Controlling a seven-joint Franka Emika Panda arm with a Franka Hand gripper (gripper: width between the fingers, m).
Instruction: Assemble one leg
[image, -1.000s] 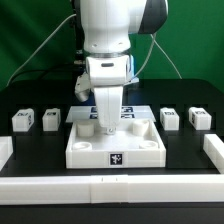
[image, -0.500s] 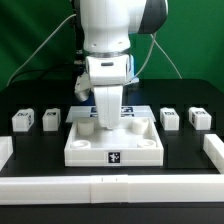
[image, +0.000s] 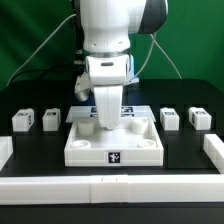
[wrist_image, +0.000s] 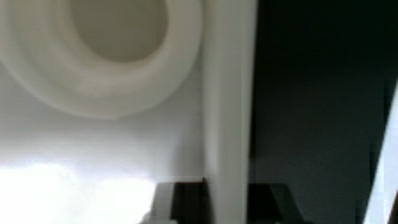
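Four small white legs with black-and-white tags stand on the black table. Two are on the exterior view's left (image: 22, 121) (image: 50, 119) and two on its right (image: 171, 118) (image: 200, 118). The large white square tray-like part (image: 90, 152) with round corner holes lies in the middle. My gripper (image: 108, 122) reaches down onto its far side. In the wrist view my gripper (wrist_image: 228, 205) has a dark finger on each side of the tray's upright wall (wrist_image: 226, 120), with one round hole (wrist_image: 121, 30) beside it. The wall fills the gap between the fingers.
White rails border the table at the front (image: 110, 188), the exterior view's left (image: 5, 150) and its right (image: 215, 150). The marker board (image: 131, 112) lies just behind the tray. Cables hang behind the arm in front of a green backdrop.
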